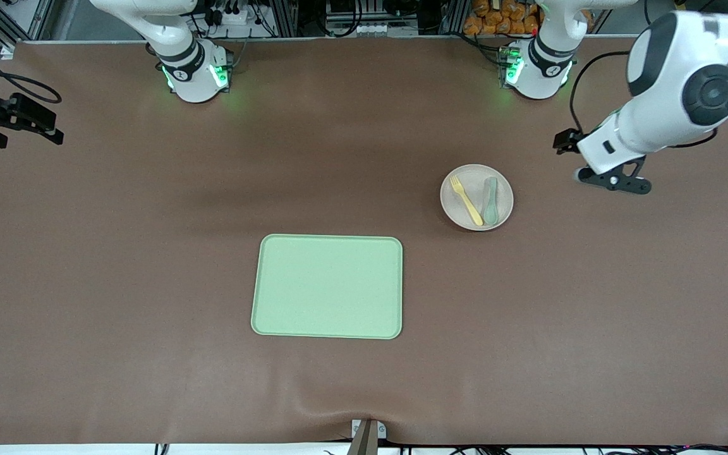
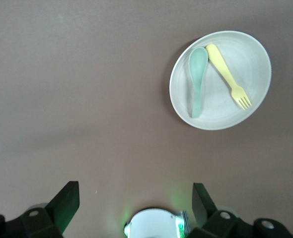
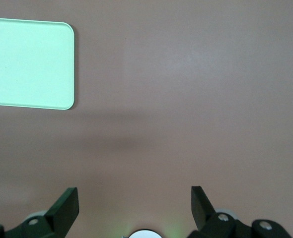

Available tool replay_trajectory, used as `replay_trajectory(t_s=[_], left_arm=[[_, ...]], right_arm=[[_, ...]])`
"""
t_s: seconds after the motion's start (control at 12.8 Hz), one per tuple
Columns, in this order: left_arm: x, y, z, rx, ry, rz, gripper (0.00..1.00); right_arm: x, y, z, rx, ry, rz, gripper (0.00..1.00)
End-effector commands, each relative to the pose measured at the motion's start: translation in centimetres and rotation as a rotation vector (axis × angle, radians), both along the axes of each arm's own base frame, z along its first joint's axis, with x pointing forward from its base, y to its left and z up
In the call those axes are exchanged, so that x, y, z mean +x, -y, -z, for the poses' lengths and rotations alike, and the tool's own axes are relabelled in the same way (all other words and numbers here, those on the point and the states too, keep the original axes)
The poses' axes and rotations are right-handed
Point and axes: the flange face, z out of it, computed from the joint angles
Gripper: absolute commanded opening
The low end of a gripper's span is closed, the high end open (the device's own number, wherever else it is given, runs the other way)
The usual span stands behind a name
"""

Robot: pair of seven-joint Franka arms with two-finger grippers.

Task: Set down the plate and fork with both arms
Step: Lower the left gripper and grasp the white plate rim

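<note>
The round cream plate (image 1: 457,212) rests on the brown table toward the left arm's end. In it lie the pale-yellow fork (image 1: 467,201) and, beside it, a grey-green spoon (image 1: 490,201). My left gripper (image 1: 617,181) hangs open and empty over bare table beside the plate, nearer the table's end. Its wrist view shows the plate (image 2: 221,101), the fork (image 2: 228,77) and the spoon (image 2: 198,82) well clear of the open left gripper (image 2: 135,191). Over the table's right-arm end, my right gripper (image 1: 54,129) is also open and empty, with only bare table between the fingers of the right gripper (image 3: 135,194).
A rectangular light-green tray (image 1: 327,286) lies mid-table, nearer the front camera than the plate; one end of the tray (image 3: 27,62) shows in the right wrist view. Both arm bases (image 1: 196,76) stand along the table's back edge.
</note>
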Motion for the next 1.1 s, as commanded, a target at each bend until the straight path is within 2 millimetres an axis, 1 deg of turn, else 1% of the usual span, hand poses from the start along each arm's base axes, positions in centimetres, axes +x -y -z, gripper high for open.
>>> replay_trajectory(t_s=[0.0, 0.16, 0.24, 0.55, 0.71, 1.02], left_arm=[[-1.8, 0.5, 4.1, -0.012, 0.025, -0.002, 1.00], [-2.9, 0.3, 7.7, -0.015, 0.046, -0.001, 1.00], [-3.1, 0.1, 9.2, -0.020, 0.061, -0.004, 1.00], [-1.4, 0.6, 15.3, -0.060, 0.072, -0.020, 1.00], [-0.7, 0.7, 17.7, -0.076, 0.101, -0.030, 1.00], [-0.1, 0.8, 21.2, -0.091, 0.100, -0.041, 1.00]], right_arm=[[-0.1, 0.3, -0.1, 0.019, 0.001, -0.005, 1.00], [-0.1, 0.3, -0.1, 0.019, -0.001, -0.005, 1.00], [-0.1, 0.2, -0.1, 0.019, 0.001, -0.006, 1.00], [-0.1, 0.3, -0.1, 0.019, 0.001, -0.005, 1.00], [-0.1, 0.3, -0.1, 0.019, -0.001, -0.005, 1.00], [-0.1, 0.3, -0.1, 0.019, -0.001, -0.005, 1.00]])
